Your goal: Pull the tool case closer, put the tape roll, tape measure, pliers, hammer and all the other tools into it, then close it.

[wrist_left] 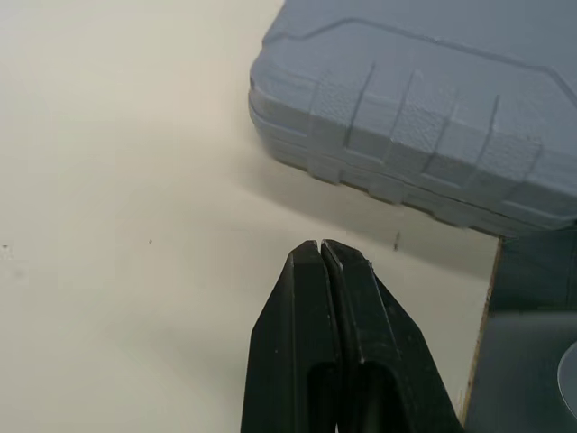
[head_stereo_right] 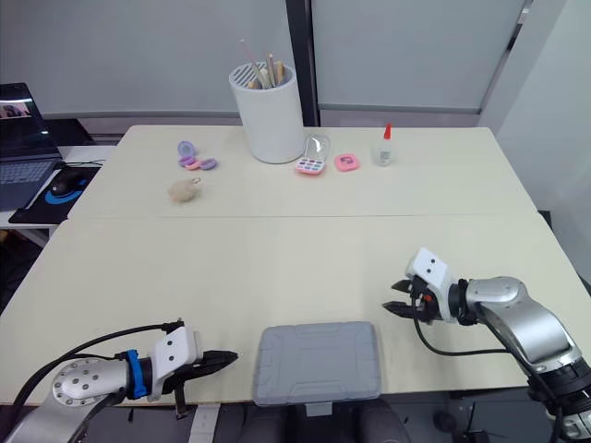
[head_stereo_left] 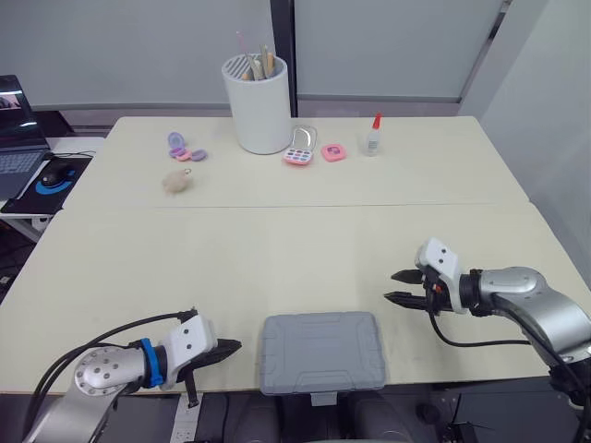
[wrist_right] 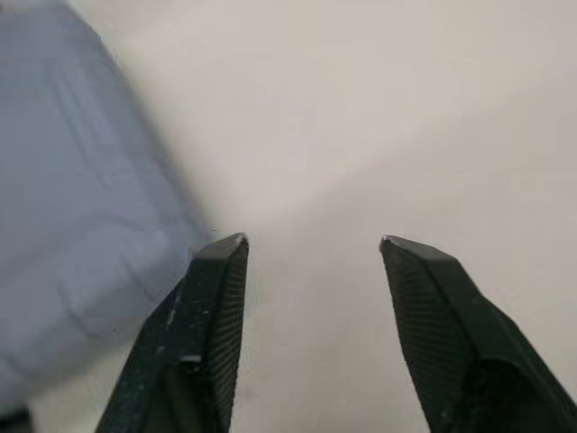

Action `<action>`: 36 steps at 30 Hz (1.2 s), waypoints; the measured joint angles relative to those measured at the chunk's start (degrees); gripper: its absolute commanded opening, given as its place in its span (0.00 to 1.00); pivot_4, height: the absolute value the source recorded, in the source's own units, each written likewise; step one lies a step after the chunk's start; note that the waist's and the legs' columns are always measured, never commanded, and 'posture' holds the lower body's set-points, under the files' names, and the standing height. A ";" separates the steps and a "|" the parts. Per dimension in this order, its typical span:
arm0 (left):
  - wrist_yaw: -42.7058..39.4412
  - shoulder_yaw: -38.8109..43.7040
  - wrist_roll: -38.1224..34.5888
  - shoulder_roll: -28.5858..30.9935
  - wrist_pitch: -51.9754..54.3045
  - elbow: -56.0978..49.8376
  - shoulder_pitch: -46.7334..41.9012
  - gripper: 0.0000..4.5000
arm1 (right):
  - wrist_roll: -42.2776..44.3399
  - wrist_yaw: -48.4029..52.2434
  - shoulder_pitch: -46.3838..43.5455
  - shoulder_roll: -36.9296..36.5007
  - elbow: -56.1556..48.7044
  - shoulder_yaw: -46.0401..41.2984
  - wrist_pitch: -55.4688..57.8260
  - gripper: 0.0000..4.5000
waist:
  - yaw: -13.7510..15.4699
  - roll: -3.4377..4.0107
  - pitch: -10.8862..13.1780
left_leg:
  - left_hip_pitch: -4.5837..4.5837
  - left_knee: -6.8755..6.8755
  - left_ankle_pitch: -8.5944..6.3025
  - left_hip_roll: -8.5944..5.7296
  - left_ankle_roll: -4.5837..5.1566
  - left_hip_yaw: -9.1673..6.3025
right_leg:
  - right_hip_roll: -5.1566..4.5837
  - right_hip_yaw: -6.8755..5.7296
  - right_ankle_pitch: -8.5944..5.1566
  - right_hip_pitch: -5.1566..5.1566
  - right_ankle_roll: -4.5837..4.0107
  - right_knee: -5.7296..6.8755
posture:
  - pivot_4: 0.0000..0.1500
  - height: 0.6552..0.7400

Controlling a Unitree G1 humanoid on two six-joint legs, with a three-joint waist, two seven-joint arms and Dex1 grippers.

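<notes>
Closed case [head_stereo_left: 321,353] sits on the counter [head_stereo_left: 277,249] between the jaws: left jaws together, right jaws apart.

You've got tool case [head_stereo_left: 321,353] at near edge of table [head_stereo_left: 277,258], centre. Left gripper [head_stereo_left: 235,347] just left of case, at same edge. Right gripper [head_stereo_left: 391,285] right of case and slightly behind it, apart from it. Along far side, scan left to right: small compacts [head_stereo_left: 182,148], tall holder [head_stereo_left: 258,103] with sticks in it, open palette [head_stereo_left: 299,152], round compact [head_stereo_left: 333,152], bottle [head_stereo_left: 372,136]. Fuzzy ball [head_stereo_left: 177,181] before small compacts. Beyond table's left end you'll see laptop [head_stereo_left: 17,129], mouse [head_stereo_left: 57,173] before it.
</notes>
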 measured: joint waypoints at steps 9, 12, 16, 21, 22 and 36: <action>4.25 -4.88 3.88 -2.54 7.72 -2.95 -2.73 0.00 | -14.36 2.23 4.98 -1.77 2.02 8.58 -14.44 0.00 | 0.04 -0.03 0.01 | 0.14 0.10 0.01 0.02 -0.01 -0.04 | 0.04 0.00 0.00 0.18 -0.01 0.07 | 1.00 1.00; 5.18 -6.81 4.23 -3.15 10.25 -5.06 -3.14 0.00 | -15.77 2.27 6.19 -0.89 1.23 9.41 -14.39 0.00 | 0.04 -0.03 0.01 | 0.16 0.13 0.01 0.02 -0.01 -0.03 | 0.04 0.03 0.01 0.21 0.00 0.08 | 1.00 1.00; 6.31 -8.56 5.66 -3.25 12.80 -7.43 -2.22 0.00 | -16.20 2.31 9.01 -0.62 -2.94 9.31 -12.34 0.00 | 0.13 -0.03 0.01 | 0.17 0.12 0.01 0.01 -0.01 -0.09 | 0.04 -0.01 0.01 0.24 0.00 0.08 | 1.00 1.00; 7.94 -11.23 7.85 -4.45 15.38 -8.43 -2.29 0.00 | -15.73 2.20 11.32 1.22 -8.76 9.46 -6.75 0.00 | 0.21 -0.05 0.01 | 0.17 0.17 0.01 -0.03 -0.01 -0.11 | 0.02 -0.02 0.01 0.29 0.02 0.08 | 1.00 1.00; 8.25 -11.69 8.36 -4.88 16.00 -8.44 -2.58 0.00 | -15.80 2.01 11.62 1.41 -9.27 9.37 -5.49 0.00 | 0.21 -0.05 0.00 | 0.17 0.19 0.01 -0.04 -0.01 -0.10 | 0.02 -0.01 0.03 0.29 0.04 0.08 | 1.00 1.00; 9.18 -13.24 10.36 -7.40 17.99 -6.96 -6.75 0.00 | -16.35 2.04 11.18 1.90 -9.64 9.20 -1.69 0.00 | 0.34 -0.07 0.02 | 0.15 0.35 0.01 -0.05 -0.01 -0.14 | 0.02 -0.02 0.05 0.31 0.07 0.16 | 1.00 1.00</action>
